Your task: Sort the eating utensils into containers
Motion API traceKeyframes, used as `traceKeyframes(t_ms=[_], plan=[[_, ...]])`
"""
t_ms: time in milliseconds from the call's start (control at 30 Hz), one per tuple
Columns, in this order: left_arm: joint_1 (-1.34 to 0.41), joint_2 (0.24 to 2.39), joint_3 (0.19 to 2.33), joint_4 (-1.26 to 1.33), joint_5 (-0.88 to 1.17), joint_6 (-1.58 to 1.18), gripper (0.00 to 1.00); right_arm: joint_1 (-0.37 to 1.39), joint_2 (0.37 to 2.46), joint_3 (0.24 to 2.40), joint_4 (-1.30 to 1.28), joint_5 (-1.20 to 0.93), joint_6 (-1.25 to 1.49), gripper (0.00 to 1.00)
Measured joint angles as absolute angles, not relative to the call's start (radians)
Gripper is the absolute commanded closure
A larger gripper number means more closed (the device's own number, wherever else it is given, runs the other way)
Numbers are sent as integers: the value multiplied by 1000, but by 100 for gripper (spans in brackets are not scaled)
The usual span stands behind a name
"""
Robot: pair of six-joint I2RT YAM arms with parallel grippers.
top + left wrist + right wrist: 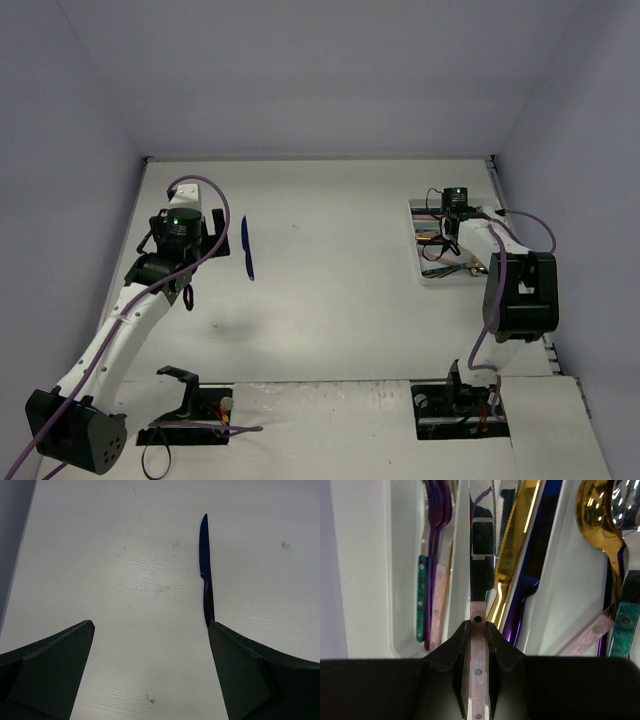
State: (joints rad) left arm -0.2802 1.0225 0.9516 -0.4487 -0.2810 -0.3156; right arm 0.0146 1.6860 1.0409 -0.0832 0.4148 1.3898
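Observation:
A dark blue knife lies on the table, just right of my left gripper. In the left wrist view the knife points away, and its handle end runs behind the right finger. The left gripper is open and empty. My right gripper hangs over the white tray. In the right wrist view it is shut on the pink handle of a silver-bladed knife, over the tray's middle compartment. That compartment holds gold and purple knives.
The tray's left compartment holds a purple fork with teal and pink handles beside it. The right compartment holds a gold spoon. The tray sits near the table's right edge. Walls close the table at the back and sides.

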Motion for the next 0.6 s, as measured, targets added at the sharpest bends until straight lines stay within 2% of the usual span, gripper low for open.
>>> traceKeyframes(t_ms=[233,400,600], plan=[[-280,1023,952,-448,-281,-315,3,-16,1747,1041,-67,422,1398,98],[-280,1023,952,-449,-281,-316,3,-42,1783,1047,-61,419,1386,78],[-280,1023,952,-448,-272,-316,3,-48,1797,1083,-56,393,1324,48]])
